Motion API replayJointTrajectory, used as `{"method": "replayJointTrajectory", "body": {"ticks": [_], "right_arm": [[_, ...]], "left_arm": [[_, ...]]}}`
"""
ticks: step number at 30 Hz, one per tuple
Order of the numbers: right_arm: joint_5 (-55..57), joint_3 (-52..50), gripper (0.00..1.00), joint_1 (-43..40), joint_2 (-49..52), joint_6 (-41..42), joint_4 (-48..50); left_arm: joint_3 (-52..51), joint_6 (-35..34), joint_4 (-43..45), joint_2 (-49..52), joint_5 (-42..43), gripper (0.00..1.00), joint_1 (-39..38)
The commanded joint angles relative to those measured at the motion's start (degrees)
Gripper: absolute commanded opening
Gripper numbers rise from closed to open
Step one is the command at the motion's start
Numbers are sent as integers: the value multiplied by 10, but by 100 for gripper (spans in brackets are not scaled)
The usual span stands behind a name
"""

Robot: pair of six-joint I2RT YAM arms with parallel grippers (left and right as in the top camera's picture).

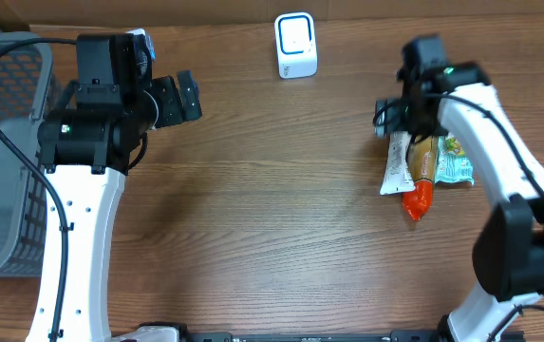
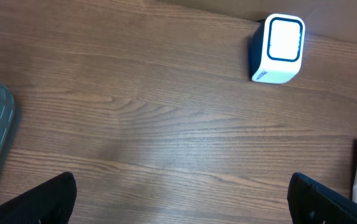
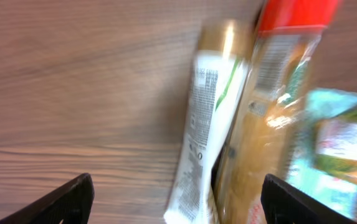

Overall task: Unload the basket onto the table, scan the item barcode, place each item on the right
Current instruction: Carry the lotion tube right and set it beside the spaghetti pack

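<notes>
Desk (image 1: 272, 218) fills every view, brown wood grain. Grey basket (image 1: 1, 152) on the far left is cut off by the frame edge, so I can't see its inside or far side. Left hand (image 2: 181, 186) hangs above bare desk near the basket, released, fingers spread wide. Its wrist cam catches only the two tips at the bottom corners. Right hand (image 3: 178, 186) is over the top end of three items on the right side, also released: tips wide apart, and I see neither one pressing on anything. From overhead the arm covers the items' upper ends. The items lie side by side, touching: green packet (image 1: 454, 163) outermost, tan pouch (image 1: 423, 157) w/ a red end in the middle, white tube (image 1: 398, 163) on the inner side. Right wrist cam is blurred. There's print on the tube but it's unreadable, and I can't pick out a barcode. Scanner (image 1: 296, 45), a small white box w/ blue outline, stands at the back centre, well apart from the items.
</notes>
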Motion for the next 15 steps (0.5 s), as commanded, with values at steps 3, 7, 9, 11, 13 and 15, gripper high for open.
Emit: {"method": "replayJointTrajectory", "body": {"ticks": [3,7,9,11,13,15], "right_arm": [[-4,124,92,-1,-113,3,-61],[-6,175,100,-1,-184,3,-91],[-5,180,100,-1,-231,3,-87],[-5,180,100,-1,-260,3,-87],[-5,180,100,-1,-285,3,-87],[-5,180,100,-1,-303,3,-87]], "left_arm": [[5,-7,1,0,-7,99,-2],[5,-7,0,0,-7,100,-2],[5,-7,1,0,-7,100,-2],[5,-7,1,0,-7,100,-2],[5,-7,1,0,-7,99,-2],[5,-7,1,0,-7,99,-2]]}}
